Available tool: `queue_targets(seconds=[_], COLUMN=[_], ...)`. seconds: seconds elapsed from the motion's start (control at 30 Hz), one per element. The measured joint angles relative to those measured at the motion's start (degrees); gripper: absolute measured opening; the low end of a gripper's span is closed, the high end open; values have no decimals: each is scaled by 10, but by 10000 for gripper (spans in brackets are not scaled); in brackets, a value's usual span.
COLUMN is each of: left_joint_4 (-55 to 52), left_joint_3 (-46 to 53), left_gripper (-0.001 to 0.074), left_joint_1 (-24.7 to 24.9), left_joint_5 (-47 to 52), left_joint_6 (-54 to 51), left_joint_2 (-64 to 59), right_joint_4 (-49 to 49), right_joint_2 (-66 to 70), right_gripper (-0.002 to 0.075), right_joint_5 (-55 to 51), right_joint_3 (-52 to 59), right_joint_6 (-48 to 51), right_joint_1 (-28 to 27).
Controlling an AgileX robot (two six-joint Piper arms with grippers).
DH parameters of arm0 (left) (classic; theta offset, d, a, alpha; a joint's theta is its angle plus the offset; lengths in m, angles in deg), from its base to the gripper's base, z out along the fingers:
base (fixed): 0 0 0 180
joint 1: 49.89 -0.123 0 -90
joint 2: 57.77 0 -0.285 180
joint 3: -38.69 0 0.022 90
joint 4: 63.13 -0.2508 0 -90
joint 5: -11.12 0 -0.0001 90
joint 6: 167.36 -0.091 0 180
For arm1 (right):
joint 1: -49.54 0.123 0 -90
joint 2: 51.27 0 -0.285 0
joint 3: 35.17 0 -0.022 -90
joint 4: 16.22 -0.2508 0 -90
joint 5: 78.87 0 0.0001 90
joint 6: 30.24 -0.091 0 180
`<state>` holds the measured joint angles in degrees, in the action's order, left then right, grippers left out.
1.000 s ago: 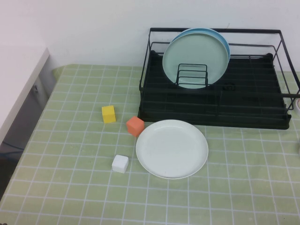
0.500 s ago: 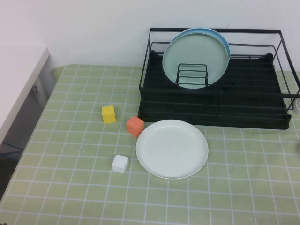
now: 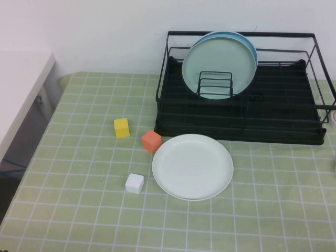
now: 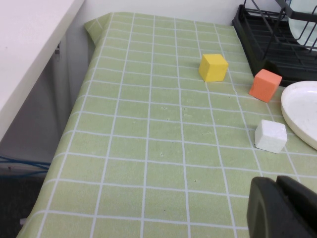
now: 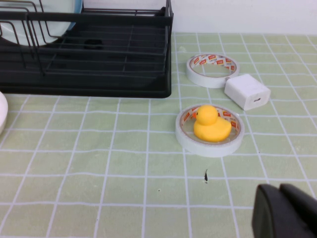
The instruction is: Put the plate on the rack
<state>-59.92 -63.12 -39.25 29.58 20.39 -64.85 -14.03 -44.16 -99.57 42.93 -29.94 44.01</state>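
Observation:
The white plate [image 3: 192, 166] lies flat on the green checked cloth, just in front of the black wire rack [image 3: 241, 113]; its rim also shows in the left wrist view [image 4: 302, 111]. The rack [image 5: 89, 54] stands at the back right and holds a mint-green plate [image 3: 218, 63] upright with a blue plate [image 3: 251, 44] behind it. Neither arm appears in the high view. My left gripper [image 4: 277, 191] hovers shut and empty over the cloth, short of the plate on its left side. My right gripper [image 5: 280, 198] is shut and empty, off the rack's right end.
Left of the plate sit a yellow cube [image 3: 122, 127], an orange cube [image 3: 151, 140] and a white cube [image 3: 134, 183]. Right of the rack are two tape rolls [image 5: 213, 70], one ringing a yellow rubber duck [image 5: 211, 123], and a white charger block [image 5: 247, 91]. A white counter [image 3: 21, 89] borders the left.

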Motion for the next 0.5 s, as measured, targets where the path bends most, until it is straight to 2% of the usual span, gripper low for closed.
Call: queue_targets(seconds=[0.33,0.5], left_joint_4=[0,0], left_joint_3=[0,2], left_gripper=[-1,-1], left_joint_1=[0,0], left_joint_5=[0,-37], left_joint_6=[0,0], left_joint_2=[0,0], right_joint_4=[0,0], right_joint_2=[0,0], right_gripper=[-1,-1], right_joint_5=[4,66], right_joint_3=[0,7], right_joint_6=[0,0], right_joint_1=[0,0])
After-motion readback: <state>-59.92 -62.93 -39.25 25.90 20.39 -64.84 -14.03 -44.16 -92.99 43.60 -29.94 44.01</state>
